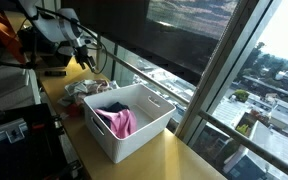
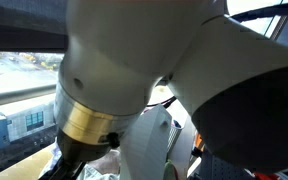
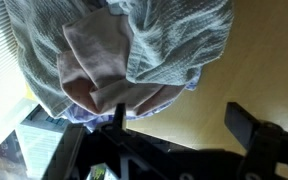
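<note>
In the wrist view a heap of clothes lies on the wooden table (image 3: 199, 105): a grey-green knitted cloth (image 3: 174, 40) draped over a pale pink cloth (image 3: 94, 60). My gripper (image 3: 178, 118) hangs above bare table just beside the heap, open, with nothing between its fingers. The left fingertip (image 3: 119, 115) is close to the edge of the pink cloth. In an exterior view the gripper (image 1: 87, 52) hovers over the cloth pile (image 1: 84, 88) at the far end of the table.
A white basket (image 1: 144, 125) holding a pink garment (image 1: 119, 122) and a dark one stands mid-table beside a window railing (image 1: 159, 80). Equipment clutters the table's far end. The robot's own arm (image 2: 134, 80) blocks an exterior view.
</note>
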Controlling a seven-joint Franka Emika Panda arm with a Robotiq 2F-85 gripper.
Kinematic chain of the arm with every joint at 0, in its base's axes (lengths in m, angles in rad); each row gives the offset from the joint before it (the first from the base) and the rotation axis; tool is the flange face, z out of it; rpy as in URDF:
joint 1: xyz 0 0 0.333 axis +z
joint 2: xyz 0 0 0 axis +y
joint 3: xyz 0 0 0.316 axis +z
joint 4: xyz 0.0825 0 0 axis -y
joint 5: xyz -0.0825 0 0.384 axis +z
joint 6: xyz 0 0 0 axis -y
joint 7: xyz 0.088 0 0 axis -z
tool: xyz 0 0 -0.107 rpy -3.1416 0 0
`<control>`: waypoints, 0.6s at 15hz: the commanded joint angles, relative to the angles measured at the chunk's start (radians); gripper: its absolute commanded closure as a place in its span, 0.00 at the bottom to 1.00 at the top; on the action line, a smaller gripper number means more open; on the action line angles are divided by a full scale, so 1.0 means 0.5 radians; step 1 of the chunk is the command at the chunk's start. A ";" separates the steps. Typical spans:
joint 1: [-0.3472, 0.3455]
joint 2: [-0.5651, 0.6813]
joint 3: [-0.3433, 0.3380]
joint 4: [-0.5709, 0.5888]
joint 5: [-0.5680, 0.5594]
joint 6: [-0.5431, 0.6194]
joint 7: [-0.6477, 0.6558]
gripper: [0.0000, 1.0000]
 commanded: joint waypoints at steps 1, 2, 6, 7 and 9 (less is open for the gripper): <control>0.032 0.134 -0.102 0.117 0.065 -0.045 -0.119 0.00; 0.020 0.157 -0.127 0.113 0.071 -0.037 -0.135 0.00; 0.003 0.251 -0.210 0.115 0.125 -0.027 -0.186 0.00; 0.007 0.286 -0.222 0.116 0.145 -0.025 -0.193 0.00; 0.020 0.353 -0.234 0.110 0.202 -0.011 -0.212 0.00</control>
